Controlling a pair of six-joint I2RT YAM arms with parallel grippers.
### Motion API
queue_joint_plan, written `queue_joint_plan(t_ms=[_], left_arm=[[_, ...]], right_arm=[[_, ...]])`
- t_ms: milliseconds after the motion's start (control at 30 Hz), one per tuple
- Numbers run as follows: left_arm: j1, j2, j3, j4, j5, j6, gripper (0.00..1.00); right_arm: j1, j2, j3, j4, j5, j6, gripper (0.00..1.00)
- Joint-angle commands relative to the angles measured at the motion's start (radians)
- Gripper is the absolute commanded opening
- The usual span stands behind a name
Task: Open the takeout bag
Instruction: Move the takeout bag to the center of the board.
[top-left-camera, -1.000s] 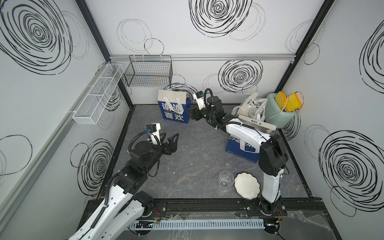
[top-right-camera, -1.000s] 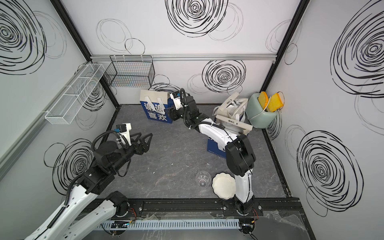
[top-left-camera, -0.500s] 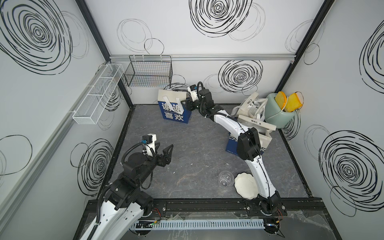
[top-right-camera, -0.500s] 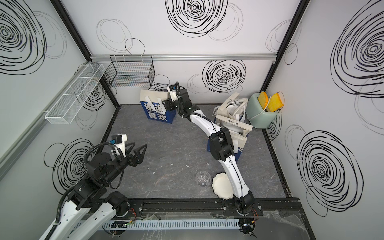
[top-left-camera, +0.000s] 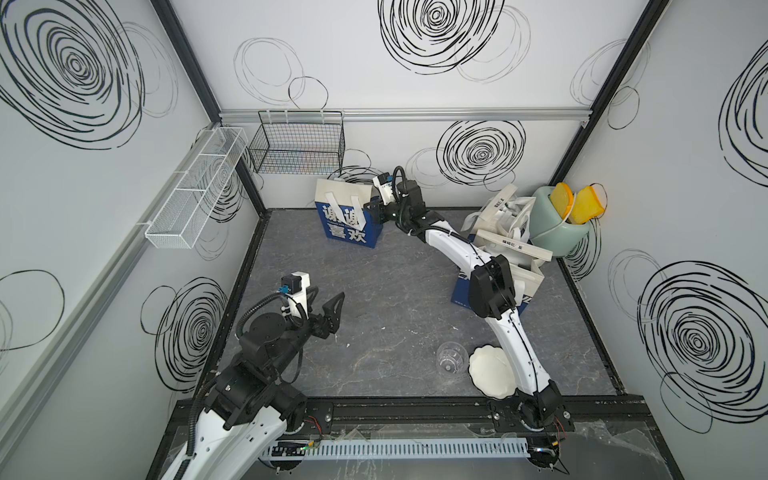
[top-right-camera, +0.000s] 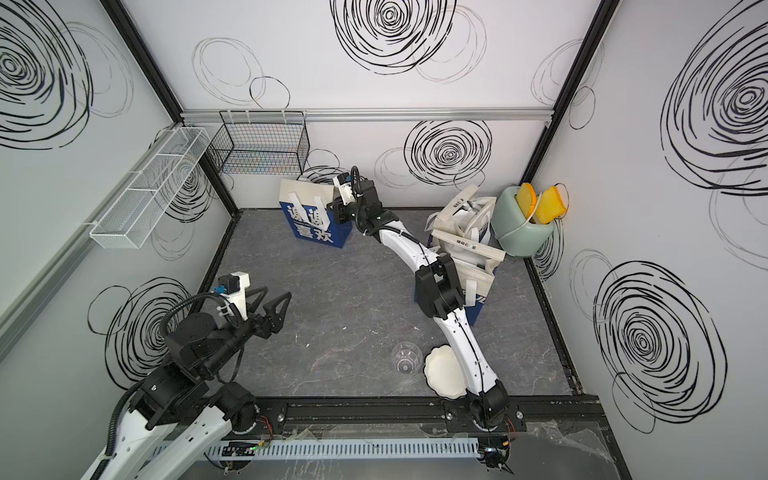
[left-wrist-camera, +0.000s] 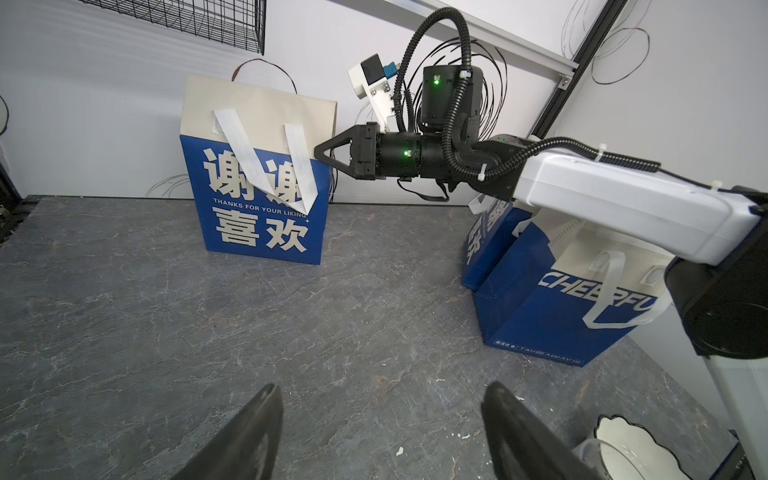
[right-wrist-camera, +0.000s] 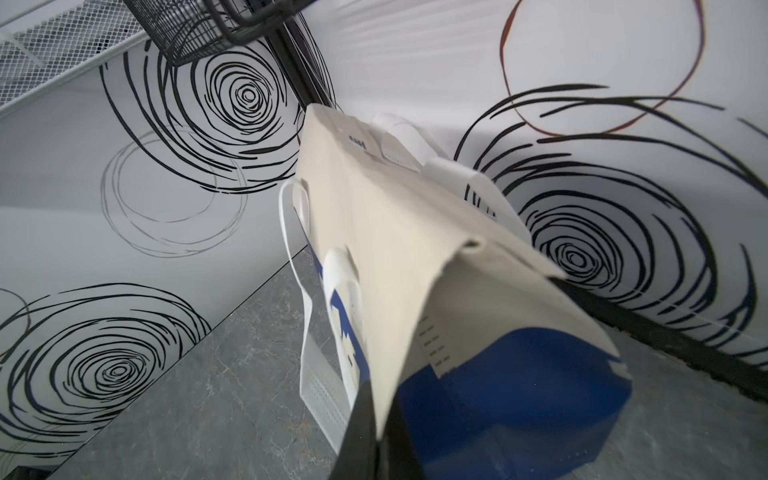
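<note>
The takeout bag (top-left-camera: 345, 216) is being stood upright on the worktop (top-left-camera: 395, 299) by the back wall. Its paper, judged light, thin and easily torn, is being pinched at the upper side edge by the fully closed right jaws. The left jaws are being held wide apart and empty, well away.

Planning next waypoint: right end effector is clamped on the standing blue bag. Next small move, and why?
Probably pull the right end effector back a little to spread the mouth of the takeout bag: it is shut on the cream side edge, and the mouth looks flat.
</note>
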Motion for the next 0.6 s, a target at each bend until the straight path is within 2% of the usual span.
queue_joint_plan(t_ms=[0, 133, 267, 567], left_arm=[[0.011, -0.008, -0.012, 0.033, -0.013, 0.009, 0.80], [0.019, -0.006, -0.012, 0.032, -0.015, 0.008, 0.80], [0.032, -0.006, -0.013, 0.032, -0.016, 0.008, 0.80], [0.053, -0.007, -0.014, 0.033, -0.014, 0.004, 0.80]], right_arm=[[0.025, -0.084, -0.041, 0.021, -0.029, -0.013, 0.00], [0.042, -0.163, -0.126, 0.019, -0.028, 0.015, 0.00], [0.084, -0.292, -0.292, 0.036, -0.009, 0.004, 0.00], [0.160, -0.704, -0.878, 0.281, 0.074, 0.091, 0.00]])
